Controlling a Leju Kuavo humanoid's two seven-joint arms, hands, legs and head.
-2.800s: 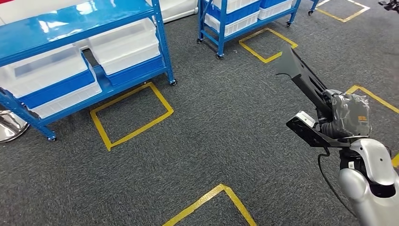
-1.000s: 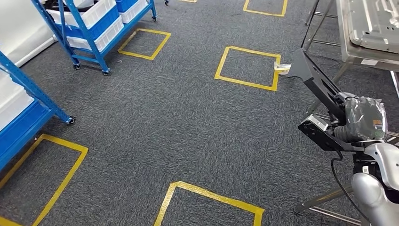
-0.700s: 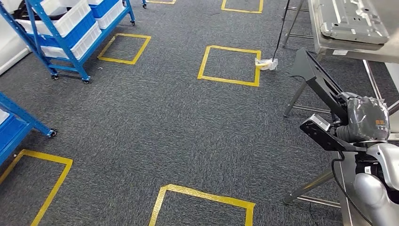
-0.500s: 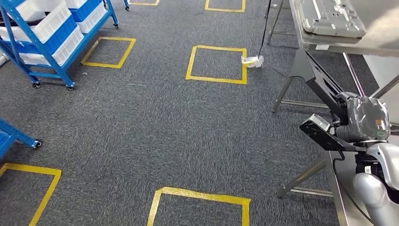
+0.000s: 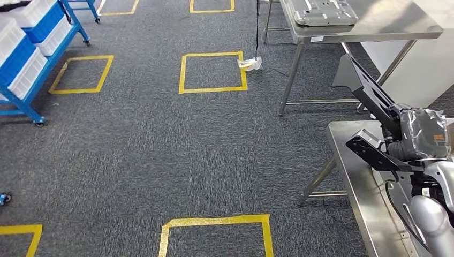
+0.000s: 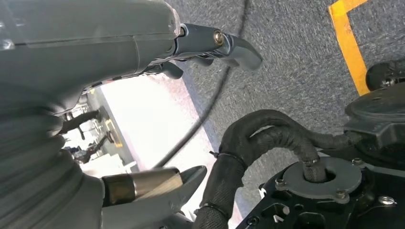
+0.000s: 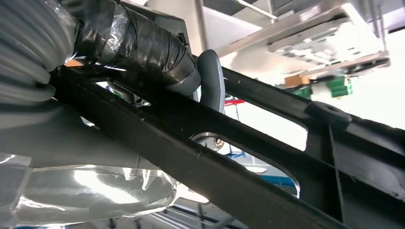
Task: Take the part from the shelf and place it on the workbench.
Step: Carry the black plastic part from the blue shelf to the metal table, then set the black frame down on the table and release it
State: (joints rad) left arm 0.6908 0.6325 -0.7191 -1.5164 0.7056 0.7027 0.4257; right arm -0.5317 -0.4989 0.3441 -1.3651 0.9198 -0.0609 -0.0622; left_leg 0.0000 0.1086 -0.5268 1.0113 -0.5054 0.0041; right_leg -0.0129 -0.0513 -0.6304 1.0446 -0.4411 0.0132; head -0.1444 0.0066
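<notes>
Black part (image 5: 369, 96) gripped in right hand (image 5: 420, 134), long axis angled up and forward, over the near steel workbench (image 5: 364, 198). Left hand (image 6: 119, 62) hangs with fingers apart, holding nothing.

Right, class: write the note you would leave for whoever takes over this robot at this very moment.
Right hand: grips the long black part, carried above the near steel workbench.
Left hand: holds nothing, fingers apart, hanging by the robot's body.
Done: the part is off the blue shelf, which stands far left.
Left: lower the part onto a workbench and release it. A second steel bench ahead already carries a grey metal panel.
</notes>
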